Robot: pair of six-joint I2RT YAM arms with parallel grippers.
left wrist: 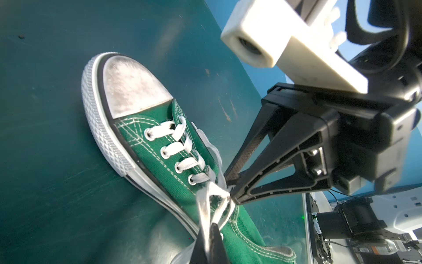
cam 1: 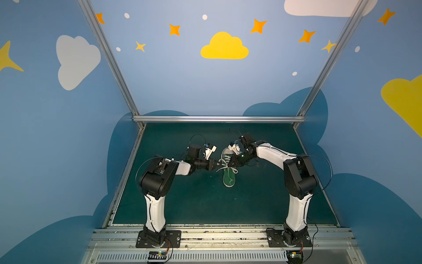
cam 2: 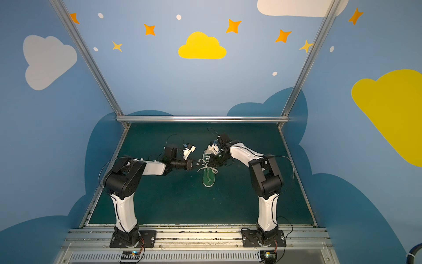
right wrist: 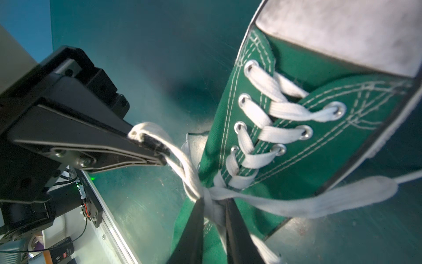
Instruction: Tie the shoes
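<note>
Nearest your left wrist camera sits the left gripper (left wrist: 209, 236), closed on a loop (left wrist: 202, 210) of the white laces (left wrist: 159, 132). Beyond it the green shoe (left wrist: 141, 139) lies on the table (left wrist: 45, 160). The right gripper (left wrist: 231, 189) pinches the laces just past the eyelets (left wrist: 191, 180) nearest the ankle, its tips together on the fabric.

From the right wrist camera you see the right gripper (right wrist: 213, 205) with lace bunched in its grip at the crossing. The left gripper (right wrist: 155, 149) is shut on the loop (right wrist: 159, 132), just beside the shoe (right wrist: 285, 75) and clear of its side.

In both top views the shoe (cam 1: 229, 179) (cam 2: 209, 180) lies mid-table, its long axis running away from the arm bases (cam 1: 157, 238), toe far, heel opening near. Your left gripper (cam 1: 216, 165) is just off its left side and your right gripper (cam 1: 230, 162) is over the lacing, so the right is nearer. I'd judge your next pull goes sideways, across that axis, each gripper drawing to its own side to tighten the knot.
</note>
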